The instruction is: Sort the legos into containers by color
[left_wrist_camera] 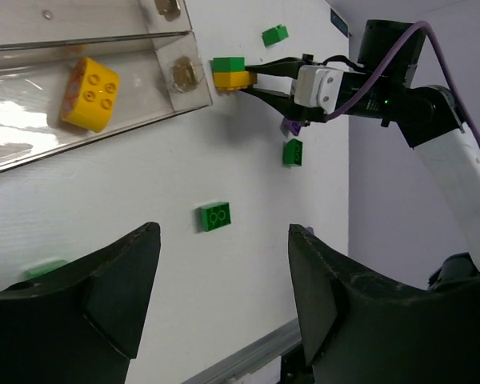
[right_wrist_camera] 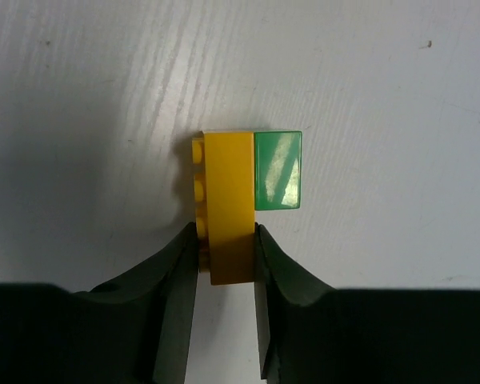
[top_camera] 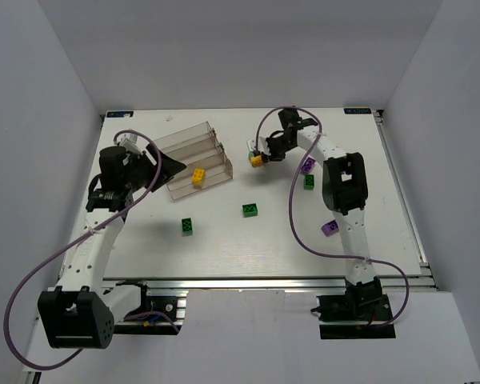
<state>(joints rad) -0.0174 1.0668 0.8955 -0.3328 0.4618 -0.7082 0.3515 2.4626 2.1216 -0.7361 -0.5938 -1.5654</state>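
Top external: three green bricks (top_camera: 186, 226) (top_camera: 250, 210) (top_camera: 310, 182); right end effector (top_camera: 262, 157) pinches yellow-green pair (right_wrist_camera: 252, 180); left end effector (top_camera: 176, 168) agape.

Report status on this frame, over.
Left jaws open, empty. Right jaws shut on yellow studded plastic brick, green brick stuck to it. Second yellow brick in clear stepped plastic tray. Nothing between them.

2 arms, white links + blk joints
Left arm (top_camera: 96, 240) & right arm (top_camera: 354, 228): built of white tube segs btwn boxy blk motor housings, bolted on blk base blocks (top_camera: 76, 320). Carry a thin purple cable (top_camera: 32, 296) each, in loose loops outside the links. End in matte blk fingers: left fingers (left_wrist_camera: 104, 296) broad, wedge-shaped w/ chamfered faces; right fingers (right_wrist_camera: 172, 312) tapered to rounded tips, white block (left_wrist_camera: 320, 84) behind.
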